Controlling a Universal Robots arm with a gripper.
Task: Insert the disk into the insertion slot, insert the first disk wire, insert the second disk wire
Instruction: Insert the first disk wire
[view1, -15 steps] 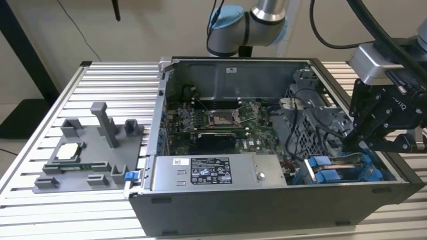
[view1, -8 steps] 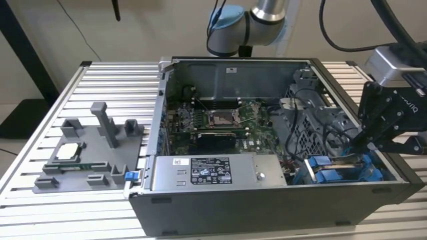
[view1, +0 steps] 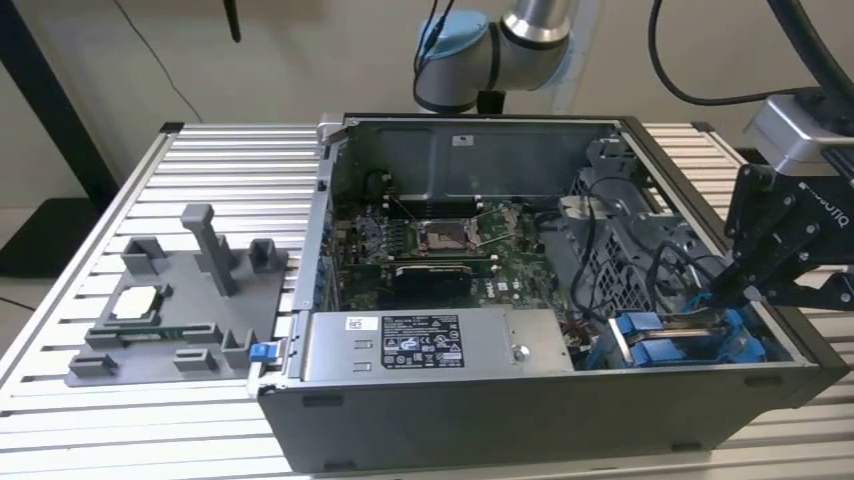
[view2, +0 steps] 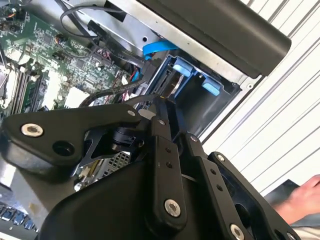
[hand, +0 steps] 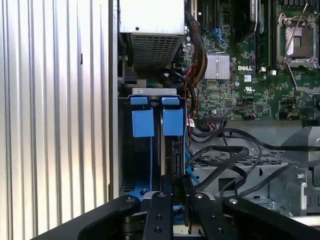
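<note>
- The black gripper (view1: 714, 292) is seen at the blue-and-black insertion slot (view1: 683, 340), lower right of the exterior view.
- Its jaws are drawn nearly closed; whether anything is held cannot be told.

Exterior view overlooks PC case (view1: 534, 420); both wrist views near insertion slot (hand: 154, 92) (view2: 202, 107).
</note>
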